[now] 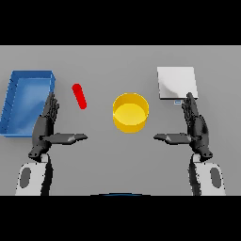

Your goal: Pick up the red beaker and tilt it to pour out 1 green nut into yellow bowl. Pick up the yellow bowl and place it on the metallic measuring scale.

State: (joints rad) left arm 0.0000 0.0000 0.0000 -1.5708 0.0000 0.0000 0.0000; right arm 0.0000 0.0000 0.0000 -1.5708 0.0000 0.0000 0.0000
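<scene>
While both hands are hovering apart from everything, the scene is lying as follows.

Red beaker (79,96): showing as a slim red shape tilted on the grey table (117,155), its upper end leaning toward the left; it is sitting between the blue tray and the yellow bowl, nearer the tray, touching neither. Whether anything is inside it cannot be told.

Yellow bowl (130,112): standing upright near the middle of the table, its round opening facing up, with nothing visible in it; it is sitting well apart from the scale.

Metallic measuring scale (176,83): lying flat as a pale square plate at the right rear, with a small bluish tab showing at its near edge and nothing resting on it.

Left hand (47,124): hanging just beside the tray's near right corner, fingers stretching straight forward and thumb pointing inward toward the bowl, holding nothing.

Right hand (194,126): mirroring it below the scale, fingers reaching straight toward the plate's near edge, thumb sticking inward, holding nothing.

Blue tray (14,101): sitting at the far left, its walls rising round a bare floor.
</scene>
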